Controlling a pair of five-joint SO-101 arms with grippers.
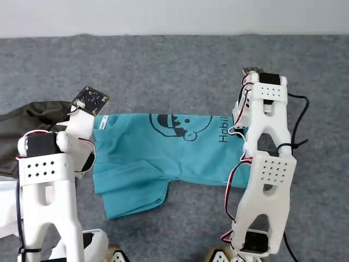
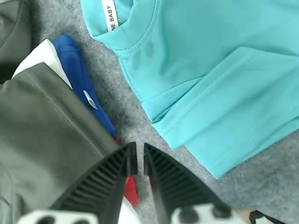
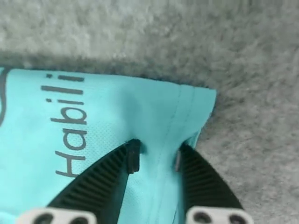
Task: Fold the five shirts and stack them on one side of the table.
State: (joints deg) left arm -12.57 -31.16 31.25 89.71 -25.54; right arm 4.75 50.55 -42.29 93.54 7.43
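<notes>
1. Table (image 1: 163,60): a grey, felt-like surface that carries everything.
2. Teal shirt (image 1: 163,158): it lies flat in the middle, between the two arms, collar towards the left arm and hem towards the right. Its print is cut off at the far edge, so it looks folded once lengthwise, with a sleeve sticking out on the near side. The likely risk is a shallow bite on the hem. A grip on the top layer alone could slip mid-fold, or drag the whole shirt askew and spoil the crease.
3. Pile of unfolded shirts (image 1: 27,117): it sits at the table's left edge, just beside the collar. An olive one is on top, with blue (image 2: 74,70), white and red beneath. A careless left arm could snag it.
4. Right arm (image 1: 267,164): stretched forward, wrist tipped down over the hem corner.
5. Left arm (image 1: 46,180): raised, wrist pointing down beside the collar.
6. Right gripper (image 3: 156,156): jaws apart, tips on the cloth, straddling the hem seam.
7. Left gripper (image 2: 138,156): jaws almost together, holding nothing, above the pile's edge.
</notes>
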